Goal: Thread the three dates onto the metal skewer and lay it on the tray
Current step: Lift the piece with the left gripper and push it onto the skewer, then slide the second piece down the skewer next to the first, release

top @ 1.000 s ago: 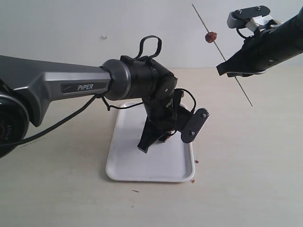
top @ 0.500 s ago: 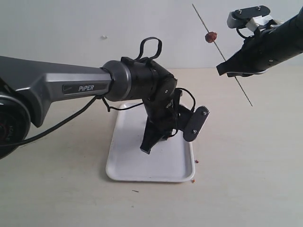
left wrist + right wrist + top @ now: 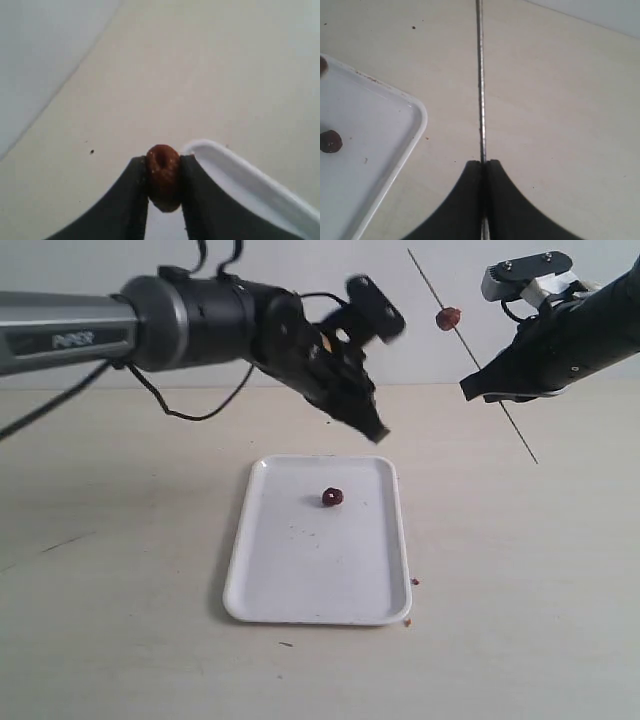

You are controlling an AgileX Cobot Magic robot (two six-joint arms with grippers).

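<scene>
Lying flat below both arms: tray (image 3: 300, 580). Hovering near its far edge: left gripper (image 3: 163, 169), narrowed onto a date (image 3: 163, 180) pinched between its fingertips. Clamping slanted skewer (image 3: 510, 418) right of tray: right gripper (image 3: 484, 167), fully closed, second date (image 3: 448, 317) sitting threaded above it. Resting mid-tray: third date (image 3: 333, 497).

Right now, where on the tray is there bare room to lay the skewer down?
The tray is bare across its near half and down its left side; one loose date sits near the far middle. It is crowded above the far right corner, where the left gripper holds a second date. Crumbs lie off the near right corner.
</scene>
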